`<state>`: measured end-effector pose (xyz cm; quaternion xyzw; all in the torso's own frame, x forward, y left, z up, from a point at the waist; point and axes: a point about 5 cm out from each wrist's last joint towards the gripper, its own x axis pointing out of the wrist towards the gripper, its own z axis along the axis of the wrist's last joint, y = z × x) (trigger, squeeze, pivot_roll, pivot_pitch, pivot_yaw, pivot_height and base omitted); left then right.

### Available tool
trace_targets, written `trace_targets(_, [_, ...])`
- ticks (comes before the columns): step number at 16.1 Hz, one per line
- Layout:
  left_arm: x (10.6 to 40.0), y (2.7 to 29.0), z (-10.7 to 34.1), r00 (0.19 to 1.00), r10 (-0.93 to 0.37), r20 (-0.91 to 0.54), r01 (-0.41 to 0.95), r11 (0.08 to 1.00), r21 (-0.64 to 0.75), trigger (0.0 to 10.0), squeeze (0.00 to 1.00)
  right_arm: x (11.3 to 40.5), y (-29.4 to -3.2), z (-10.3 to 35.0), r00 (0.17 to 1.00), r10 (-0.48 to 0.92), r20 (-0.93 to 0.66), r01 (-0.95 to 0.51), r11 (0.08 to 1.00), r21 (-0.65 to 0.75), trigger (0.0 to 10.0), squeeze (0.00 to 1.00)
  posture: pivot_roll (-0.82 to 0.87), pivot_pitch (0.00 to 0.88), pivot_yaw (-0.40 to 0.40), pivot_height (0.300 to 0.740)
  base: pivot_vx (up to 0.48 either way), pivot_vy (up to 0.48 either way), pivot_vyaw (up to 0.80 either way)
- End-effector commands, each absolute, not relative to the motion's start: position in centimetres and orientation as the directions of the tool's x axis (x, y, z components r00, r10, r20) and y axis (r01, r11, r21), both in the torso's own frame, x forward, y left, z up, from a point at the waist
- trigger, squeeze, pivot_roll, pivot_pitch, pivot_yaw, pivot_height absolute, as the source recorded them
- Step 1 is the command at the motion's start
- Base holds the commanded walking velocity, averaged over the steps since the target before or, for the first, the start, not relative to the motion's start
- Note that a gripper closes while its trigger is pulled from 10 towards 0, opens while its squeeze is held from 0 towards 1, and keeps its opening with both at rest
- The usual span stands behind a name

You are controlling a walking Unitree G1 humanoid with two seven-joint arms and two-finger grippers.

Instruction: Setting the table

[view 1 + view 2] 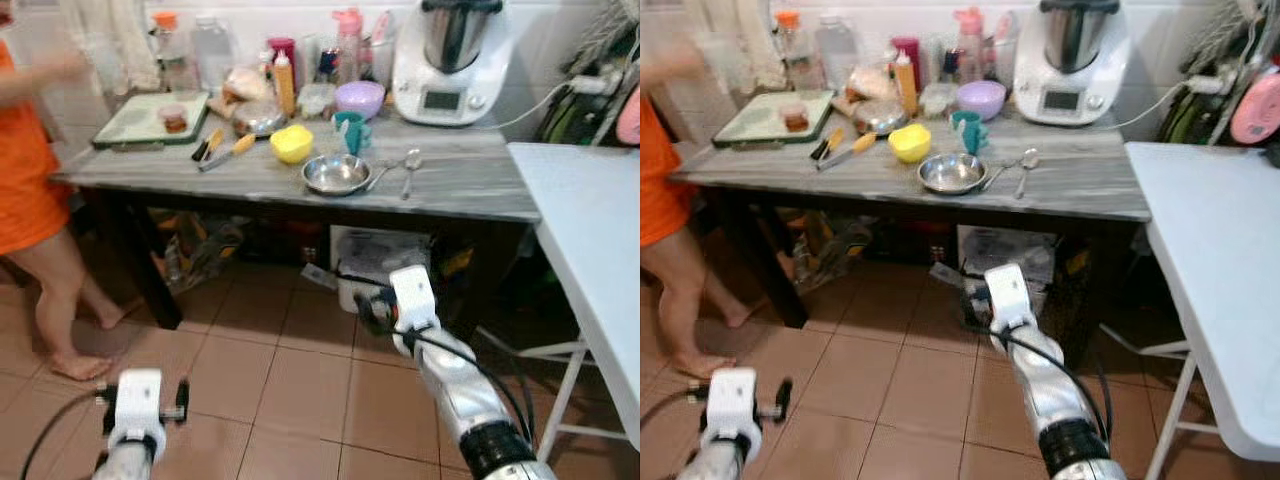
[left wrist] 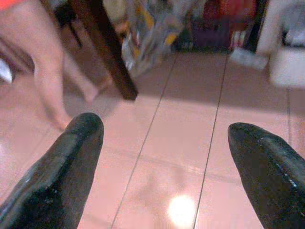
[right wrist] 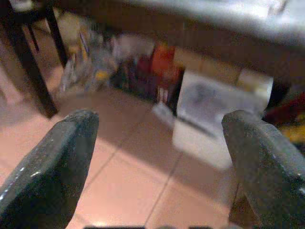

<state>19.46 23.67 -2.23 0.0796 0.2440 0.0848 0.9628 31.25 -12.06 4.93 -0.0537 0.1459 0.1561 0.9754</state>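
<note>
the left gripper [image 2: 164, 167] hangs low over glossy pink floor tiles [image 1: 300, 390], its two black fingers spread wide and empty. the right gripper [image 3: 159, 157], fingers likewise parted around nothing, is raised toward the shaded clutter under the grey wood-grain table [image 1: 470, 185]. on that tabletop sit a round steel bowl [image 1: 337, 173], two spoons [image 1: 408, 165] beside it, a yellow bowl [image 1: 292, 143] and a teal cup [image 1: 352, 131]. a barefoot person in orange [image 1: 25, 190] stands at the table's left end.
</note>
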Motion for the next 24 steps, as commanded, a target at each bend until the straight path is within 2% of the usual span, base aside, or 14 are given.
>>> trace_targets(1, [19.7,24.0,-2.6,0.860,0.206,-0.466,-0.115,0.970,0.216,10.0,0.00,31.8,-12.1,5.1,0.915,0.281,-0.290,-0.317,0.944,-0.087,10.0,0.00,-0.12,0.000,0.038,0.740,0.000,0.000,0.00])
trace_targets(2, [19.4,24.1,-3.4,0.841,0.215,-0.496,-0.132,0.971,0.198,10.0,0.00,31.8,-12.6,4.3,0.910,0.261,-0.321,-0.300,0.951,-0.079,10.0,0.00,-0.12,0.000,0.039,0.740,0.000,0.000,0.00])
trace_targets(4, [18.8,23.4,-5.4,0.778,0.207,-0.593,-0.099,0.973,0.209,10.0,0.00,29.9,-14.0,0.5,0.851,0.186,-0.491,-0.218,0.976,-0.008,10.0,0.00,-0.14,0.000,0.042,0.740,0.000,0.000,0.00])
trace_targets(6, [18.6,22.6,-6.4,0.734,0.182,-0.654,-0.084,0.980,0.178,10.0,0.00,27.9,-14.4,-1.9,0.791,0.161,-0.590,-0.214,0.977,-0.020,10.0,0.00,-0.14,0.000,0.044,0.740,0.000,0.000,0.00])
trace_targets(9, [18.1,20.7,-7.7,0.657,0.118,-0.745,-0.004,0.988,0.154,10.0,0.00,25.1,-14.4,-4.6,0.688,0.154,-0.710,-0.264,0.963,-0.047,10.0,0.00,-0.15,0.000,0.049,0.740,0.000,0.000,0.00])
trace_targets(12, [17.5,19.8,-8.4,0.603,0.076,-0.794,0.080,0.985,0.155,10.0,0.00,23.8,-14.3,-5.5,0.638,0.159,-0.754,-0.331,0.940,-0.082,10.0,0.00,-0.16,0.000,0.046,0.740,0.000,0.000,0.27])
trace_targets(14, [17.2,19.5,-8.6,0.586,0.049,-0.809,0.136,0.978,0.158,10.0,0.00,23.6,-14.1,-5.7,0.624,0.171,-0.762,-0.378,0.920,-0.103,10.0,0.00,-0.16,0.000,0.046,0.740,0.000,0.000,0.80])
trace_targets(18, [15.5,20.7,-9.2,0.539,0.093,-0.837,0.109,0.978,0.179,10.0,0.00,22.9,-15.2,-6.1,0.607,0.143,-0.782,-0.383,0.915,-0.130,10.0,0.00,-0.15,0.000,0.043,0.740,0.000,0.000,0.80])
trace_targets(19, [14.9,21.3,-9.4,0.517,0.113,-0.848,0.116,0.973,0.201,10.0,0.00,23.0,-15.8,-6.1,0.612,0.117,-0.782,-0.330,0.937,-0.118,10.0,0.00,-0.14,0.000,0.044,0.740,0.000,0.000,0.80])
trace_targets(24, [14.9,21.3,-9.4,0.514,0.121,-0.849,0.117,0.971,0.209,10.0,0.00,23.2,-16.0,-6.0,0.606,0.125,-0.786,-0.361,0.923,-0.132,10.0,0.00,-0.13,0.000,0.046,0.740,0.000,0.000,0.80])
